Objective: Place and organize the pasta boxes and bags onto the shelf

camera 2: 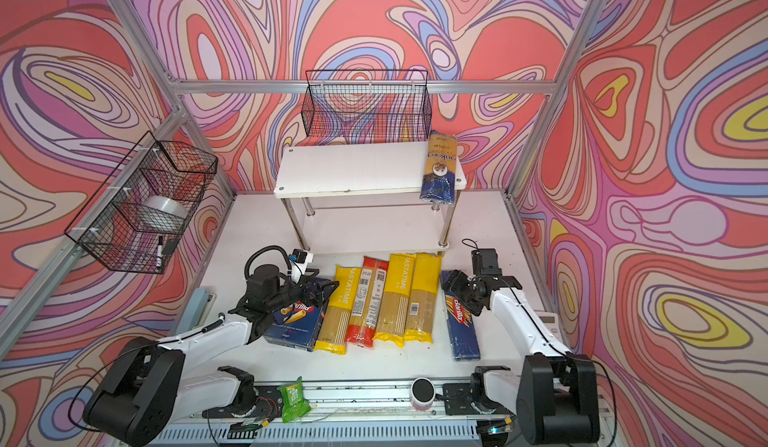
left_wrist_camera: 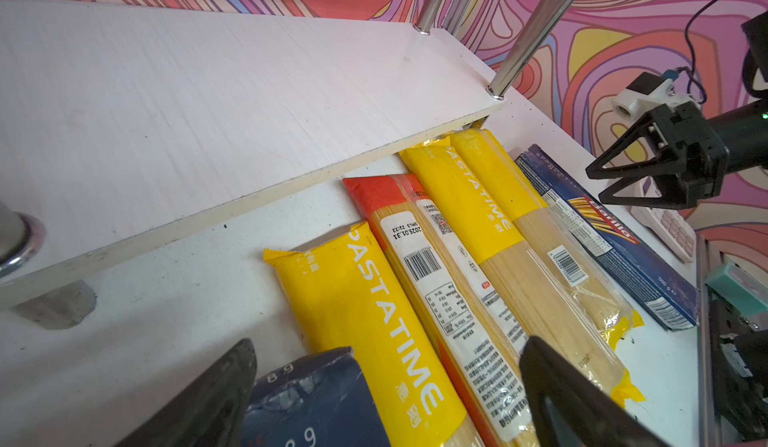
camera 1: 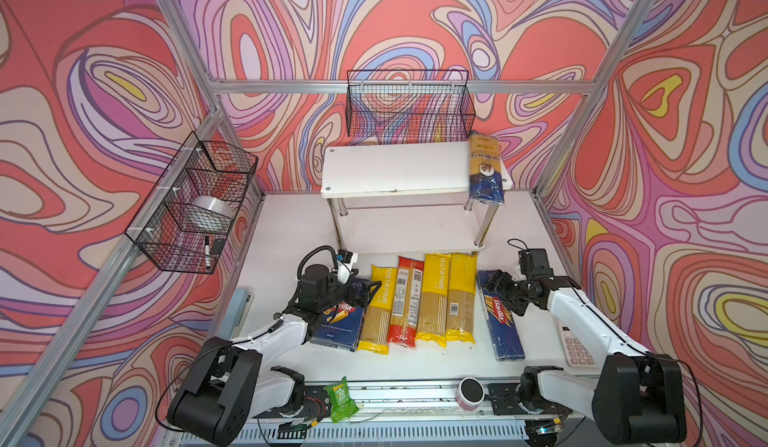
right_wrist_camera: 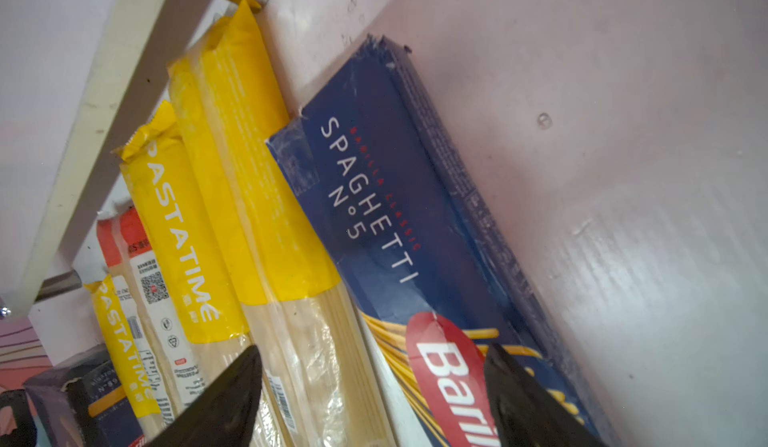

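Observation:
The white two-tier shelf (camera 1: 395,170) stands at the back, and a dark blue gold-topped bag (camera 1: 485,170) lies on its top board's right end, overhanging the front. On the table in front lie three yellow-ended bags (camera 1: 376,312) (camera 1: 434,299) (camera 1: 461,297) and a red-ended bag (camera 1: 407,303) side by side. My left gripper (camera 1: 370,293) (left_wrist_camera: 390,395) hangs open over the far end of the wide Barilla box (camera 1: 338,324) (left_wrist_camera: 307,399). My right gripper (camera 1: 500,297) (right_wrist_camera: 374,386) is open above the long spaghetti box (camera 1: 500,332) (right_wrist_camera: 399,200), holding nothing.
Black wire baskets hang on the back wall (camera 1: 409,104) and the left wall (camera 1: 195,200); the left one holds a tape roll and a marker. A calculator (camera 1: 575,347) lies at the right edge. A green snack packet (camera 1: 341,399) and a small can (camera 1: 470,391) sit at the front rail.

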Available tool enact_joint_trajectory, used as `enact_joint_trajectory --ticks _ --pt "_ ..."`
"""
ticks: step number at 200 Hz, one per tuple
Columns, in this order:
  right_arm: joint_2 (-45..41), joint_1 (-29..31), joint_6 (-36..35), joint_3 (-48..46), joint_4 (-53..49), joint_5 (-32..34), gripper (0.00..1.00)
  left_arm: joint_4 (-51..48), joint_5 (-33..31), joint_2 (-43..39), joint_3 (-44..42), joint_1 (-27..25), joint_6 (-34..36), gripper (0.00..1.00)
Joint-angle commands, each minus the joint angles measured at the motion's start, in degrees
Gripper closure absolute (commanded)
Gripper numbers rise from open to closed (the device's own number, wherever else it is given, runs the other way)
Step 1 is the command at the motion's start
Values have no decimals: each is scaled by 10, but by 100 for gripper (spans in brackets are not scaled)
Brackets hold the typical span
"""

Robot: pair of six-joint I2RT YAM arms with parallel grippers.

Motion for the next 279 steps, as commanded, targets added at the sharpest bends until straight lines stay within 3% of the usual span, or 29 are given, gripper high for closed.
enact_joint_trajectory --ticks 1,41,87,145,214,248,279 --pt "-8 4 -18 13 -59 71 14 -16 5 0 20 -3 5 0" --pt "-20 4 -27 15 -70 127 13 -19 -5 -4 19 -3 1 0" --pt "-16 4 20 -48 -10 32 12 -21 -3 -1 22 -3 -1 0" --pt "-69 32 33 -50 -39 10 10 -20 2 4 24 -3 -6 0" --pt "11 117 57 -20 -69 148 8 -9 2 -3 17 -3 -9 0" --pt "60 162 53 8 -78 185 7 -26 2 6 27 -3 -6 0" --pt "62 165 57 -6 -67 184 7 -21 4 1 24 -3 -7 0"
